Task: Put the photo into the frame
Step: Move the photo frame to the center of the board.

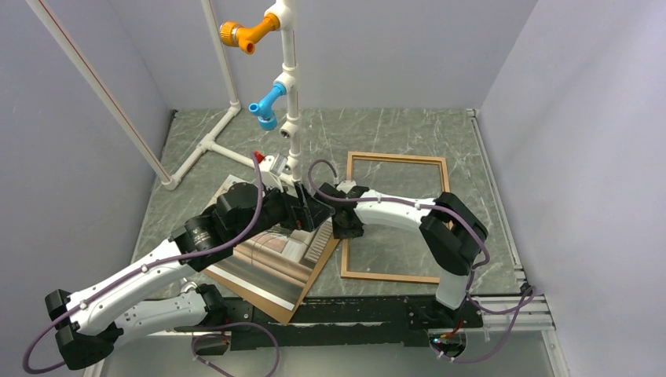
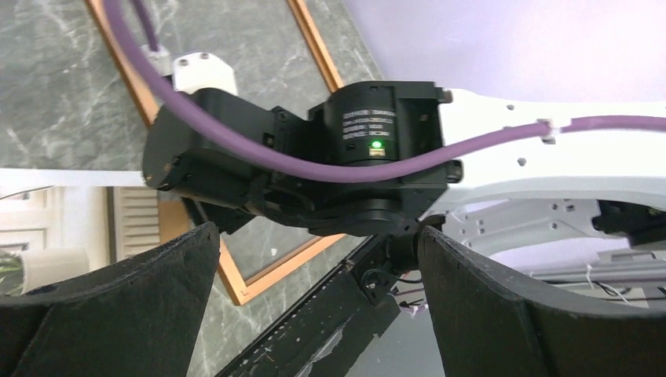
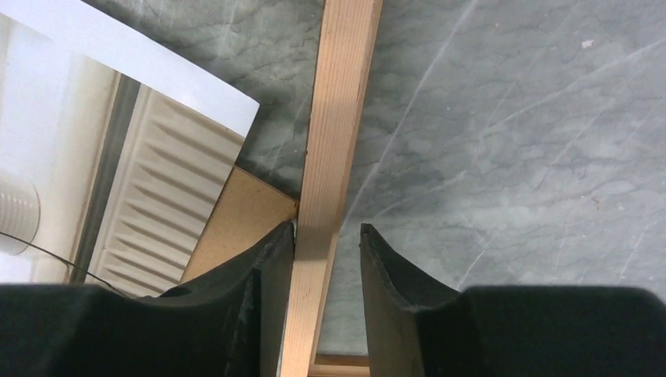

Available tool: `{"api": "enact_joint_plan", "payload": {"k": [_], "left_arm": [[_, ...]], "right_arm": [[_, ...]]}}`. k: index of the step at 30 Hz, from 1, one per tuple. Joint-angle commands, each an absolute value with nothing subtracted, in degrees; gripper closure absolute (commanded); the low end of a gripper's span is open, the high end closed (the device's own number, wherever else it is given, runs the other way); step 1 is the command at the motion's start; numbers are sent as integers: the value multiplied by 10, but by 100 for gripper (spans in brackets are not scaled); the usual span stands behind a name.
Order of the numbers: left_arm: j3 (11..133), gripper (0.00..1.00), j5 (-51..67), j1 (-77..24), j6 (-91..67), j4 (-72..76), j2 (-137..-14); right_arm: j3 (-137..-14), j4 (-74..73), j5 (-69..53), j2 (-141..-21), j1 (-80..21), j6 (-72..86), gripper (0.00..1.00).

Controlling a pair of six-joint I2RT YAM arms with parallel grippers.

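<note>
Light-brown wood made up the frame [image 1: 397, 158], which lay flat on the green marbled table [image 1: 393, 126], right of centre, with the tabletop showing through its opening. The right gripper [image 3: 328, 229] was set over the frame's left rail, one of its two black fingers [image 3: 263, 275] on either side of the wood. They were narrowly spread. The finger on the photo side lay against the rail, while a thin strip of table showed between the other finger and the wood, so the rail was straddled rather than pinched.

The photo [image 1: 271, 263] lay face up just left of the frame, turned at an angle to it. It rested on a brown hardboard backing sheet [image 3: 236, 224], whose edge stuck out beyond the print along its near and right sides. In the right wrist view one corner of the hardboard reached the rail right beside the finger. The photo's white-edged corner ended near the rail without touching it.

The left gripper [image 2: 318, 236] hung over the far end of the photo, close to the right gripper. Its fingers [image 2: 141, 306] were spread wide with nothing between them. Through that gap showed the right arm's black wrist [image 2: 236, 157], a green light [image 2: 377, 144] lit on it and a purple cable [image 2: 314, 169] draped across it.

At the back of the table stood a white pipe stand [image 1: 289, 78] carrying an orange fitting [image 1: 247, 33] and a blue fitting [image 1: 267, 102].
</note>
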State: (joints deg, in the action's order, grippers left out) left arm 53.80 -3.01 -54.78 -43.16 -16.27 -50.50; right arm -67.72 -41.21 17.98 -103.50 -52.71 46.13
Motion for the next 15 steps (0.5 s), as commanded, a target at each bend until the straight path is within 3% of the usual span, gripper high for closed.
{"api": "enact_joint_plan", "payload": {"k": [1,2,7,15], "left_arm": [[556,1,-85,-543,-452,-200,-498],[559,1,-94,-543,-460,-212,-500],[571,1,-112,-537,-480,-253,-515],[578,1,-109,-535,-482,-261,-528]], "right_arm": [[-668,-417,201,-1031,-532,462,71],[-665,-417,203,-1029,-532,460,76],[-655,-430,223,-1020,-531,456,82],[-637,-446,244,-1005,-530,455,85]]}}
